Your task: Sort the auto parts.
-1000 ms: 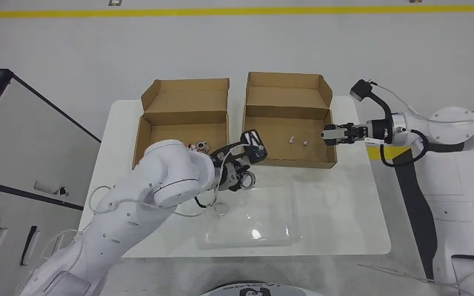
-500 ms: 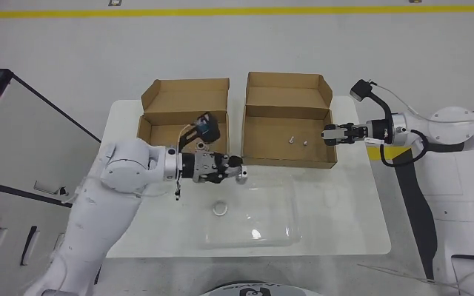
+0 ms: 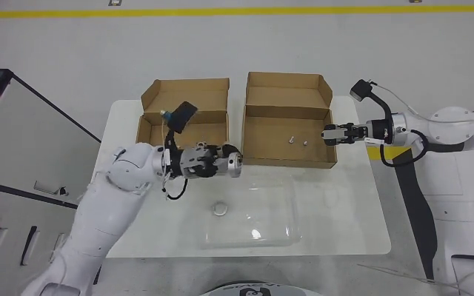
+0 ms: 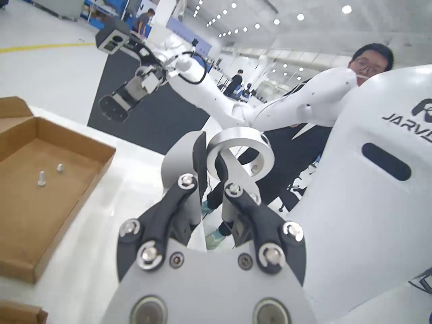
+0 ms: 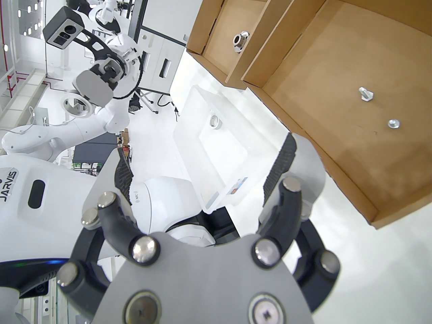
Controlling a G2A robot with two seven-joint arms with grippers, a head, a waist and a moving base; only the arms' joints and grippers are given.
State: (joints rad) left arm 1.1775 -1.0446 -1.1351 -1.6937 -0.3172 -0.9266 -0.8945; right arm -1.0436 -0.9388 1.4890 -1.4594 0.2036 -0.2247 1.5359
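Note:
My left gripper is shut on a silver metal ring, held in the air. From above, this gripper hangs between the left cardboard box and the clear plastic tray. Another ring lies in the tray. A flanged metal part sits in the left box. Two small bolts lie in the right cardboard box. My right gripper stands open and empty at that box's right wall, and its fingers are spread wide.
The white table has bare room to the right of the tray and in front of the right box. Both boxes stand side by side at the table's far edge with flaps up. A person stands behind the robot.
The left arm has swung its wrist round and moved slightly toward the boxes, keeping the ring in its grip. The right arm has stayed still.

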